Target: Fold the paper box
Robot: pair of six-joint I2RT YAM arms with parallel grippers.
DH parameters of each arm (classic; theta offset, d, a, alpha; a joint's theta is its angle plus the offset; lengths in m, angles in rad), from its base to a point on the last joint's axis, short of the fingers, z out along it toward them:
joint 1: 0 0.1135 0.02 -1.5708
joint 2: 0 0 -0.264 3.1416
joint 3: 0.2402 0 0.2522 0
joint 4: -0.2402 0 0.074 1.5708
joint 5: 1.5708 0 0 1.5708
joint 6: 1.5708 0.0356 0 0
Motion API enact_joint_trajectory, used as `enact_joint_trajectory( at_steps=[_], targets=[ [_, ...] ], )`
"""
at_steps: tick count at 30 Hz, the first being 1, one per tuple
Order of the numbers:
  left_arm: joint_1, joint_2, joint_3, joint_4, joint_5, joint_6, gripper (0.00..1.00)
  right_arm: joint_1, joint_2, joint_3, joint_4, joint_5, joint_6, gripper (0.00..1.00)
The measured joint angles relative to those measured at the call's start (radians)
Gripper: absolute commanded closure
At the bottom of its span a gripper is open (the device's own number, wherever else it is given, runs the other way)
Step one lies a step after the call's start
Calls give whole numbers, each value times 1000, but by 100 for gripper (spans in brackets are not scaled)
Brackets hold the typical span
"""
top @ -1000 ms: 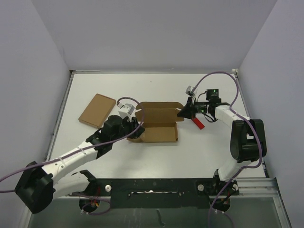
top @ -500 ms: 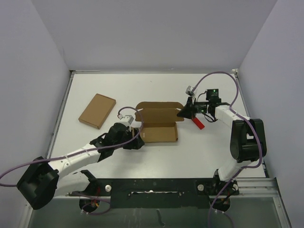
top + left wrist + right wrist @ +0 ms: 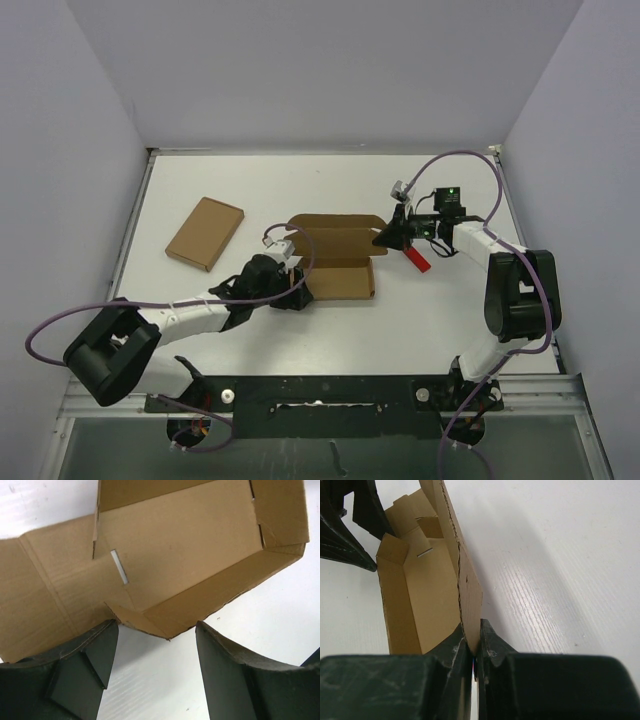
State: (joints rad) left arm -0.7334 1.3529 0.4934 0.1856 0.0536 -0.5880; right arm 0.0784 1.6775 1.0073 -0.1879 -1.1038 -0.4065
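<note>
From above, the paper box (image 3: 335,262) lay mid-counter (image 3: 330,190), a half-formed tray with its long axis running left to right between the two arms. The left gripper (image 3: 296,287) sat low at the box's near-left corner, and the right gripper (image 3: 384,237) was at its far-right end. A flat cardboard rectangle (image 3: 205,233) lay well off to the left, a small red block (image 3: 417,260) just right.

Over to the left wrist: its fingers (image 3: 85,670) were spread wide, gripping nothing. The box's near corner pointed straight into the gap, with the unfolded end flap towards the left-hand finger.

Right wrist now: jaws pressed together on the end of an upright panel, pinching cardboard, with the tray stretching away ahead. By the look of it, the left arm, nearer the loose end, had the next fold.
</note>
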Motion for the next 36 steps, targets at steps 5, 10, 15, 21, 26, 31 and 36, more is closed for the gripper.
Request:
enact_joint_trajectory(
  at_steps=[5,10,15,21,26,31,36],
  targets=[
    [-1,3,3,48,18,59,39,0,0,0,-1,0,0,100],
    [-6,5,3,79,56,130,40,1,0,0,-5,0,0,100],
    [-8,7,3,91,98,207,41,1,3,0,-8,0,-1,100],
    [-10,8,3,93,133,289,52,2,3,0,-8,0,-1,100],
    [-11,35,3,99,143,338,58,2,3,0,-8,0,-2,100],
    [-26,56,25,99,138,369,63,1,3,0,-8,1,-4,100],
    [-55,58,37,94,105,396,64,2,3,0,-8,4,-4,100]
  ],
)
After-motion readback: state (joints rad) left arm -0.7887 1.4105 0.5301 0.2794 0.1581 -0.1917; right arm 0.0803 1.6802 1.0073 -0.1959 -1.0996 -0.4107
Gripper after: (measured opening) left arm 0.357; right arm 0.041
